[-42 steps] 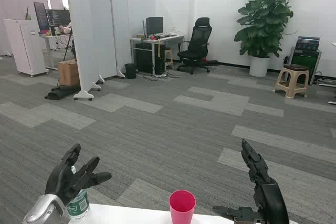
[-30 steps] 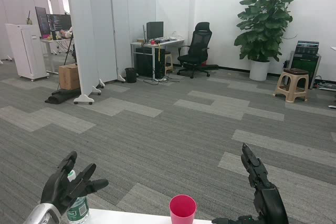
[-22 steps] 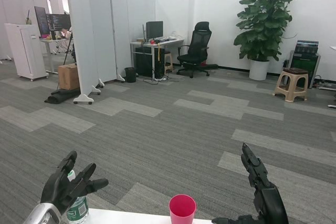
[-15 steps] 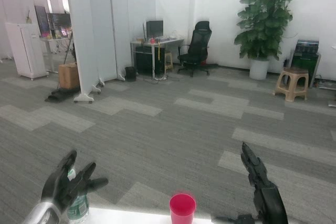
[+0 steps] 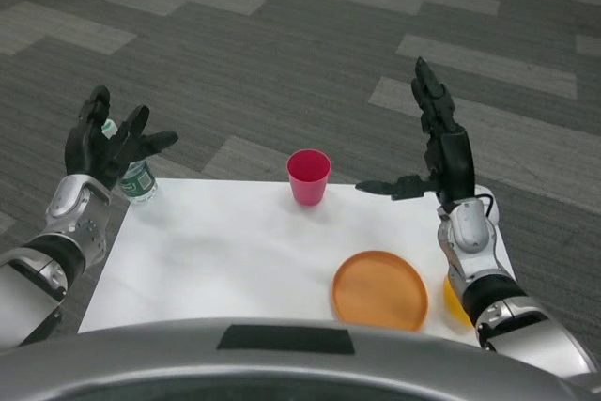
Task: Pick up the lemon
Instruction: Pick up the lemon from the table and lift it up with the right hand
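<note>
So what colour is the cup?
Pink, the cup on the table, seen in the head view.

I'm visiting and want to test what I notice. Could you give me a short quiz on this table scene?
1. True or false: the pink cup stands on the orange plate.
2. Which robot hand is nearer the water bottle? A) left robot hand B) right robot hand
3. Fill in: the yellow lemon, partly hidden by the right forearm, lies just ____ of the plate.

Key: 1 false, the cup stands apart on the white table; 2 A; 3 right.
</note>
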### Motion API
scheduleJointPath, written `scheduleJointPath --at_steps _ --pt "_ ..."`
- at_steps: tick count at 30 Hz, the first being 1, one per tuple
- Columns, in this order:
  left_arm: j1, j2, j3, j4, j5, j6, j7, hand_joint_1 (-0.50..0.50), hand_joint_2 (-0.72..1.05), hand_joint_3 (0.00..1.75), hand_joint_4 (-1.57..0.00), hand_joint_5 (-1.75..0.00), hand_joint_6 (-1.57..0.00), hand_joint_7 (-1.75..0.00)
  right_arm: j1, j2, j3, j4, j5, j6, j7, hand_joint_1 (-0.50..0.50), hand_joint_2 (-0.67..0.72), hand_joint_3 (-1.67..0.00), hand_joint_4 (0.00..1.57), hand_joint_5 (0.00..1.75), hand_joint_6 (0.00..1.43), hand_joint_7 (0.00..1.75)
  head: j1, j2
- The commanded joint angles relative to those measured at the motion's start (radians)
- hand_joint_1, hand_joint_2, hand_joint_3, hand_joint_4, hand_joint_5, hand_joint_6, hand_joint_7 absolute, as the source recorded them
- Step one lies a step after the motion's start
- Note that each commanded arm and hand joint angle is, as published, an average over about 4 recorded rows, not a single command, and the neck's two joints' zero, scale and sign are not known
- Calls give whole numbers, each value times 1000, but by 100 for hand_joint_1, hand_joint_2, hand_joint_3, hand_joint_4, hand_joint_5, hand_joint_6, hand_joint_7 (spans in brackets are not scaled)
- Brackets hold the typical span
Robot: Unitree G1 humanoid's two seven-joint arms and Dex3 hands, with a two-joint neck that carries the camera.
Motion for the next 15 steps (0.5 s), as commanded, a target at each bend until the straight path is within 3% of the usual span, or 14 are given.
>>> scheduleJointPath --at_steps 1,8,12,15 --pt "0 1 2 -2 0 -9 -2 50 96 9 -4 0 0 0 -29 -4 -2 7 8 5 -6 -21 -3 -24 0 29 0 0 -8 -12" --pt "0 1 1 -2 0 -9 -2 50 96 9 -4 0 0 0 -29 -4 -4 9 7 5 -6 -21 -3 -24 0 29 0 0 -23 -16" --pt "0 1 1 -2 0 -9 -1 50 96 9 -4 0 0 0 -29 -4 -9 8 8 5 -7 -21 -3 -24 0 29 0 0 -90 0" --pt "0 1 0 -4 0 -9 -2 50 96 7 -4 0 0 0 -20 -4 -31 -1 7 5 -7 -22 -3 -24 0 29 0 0 -319 45"
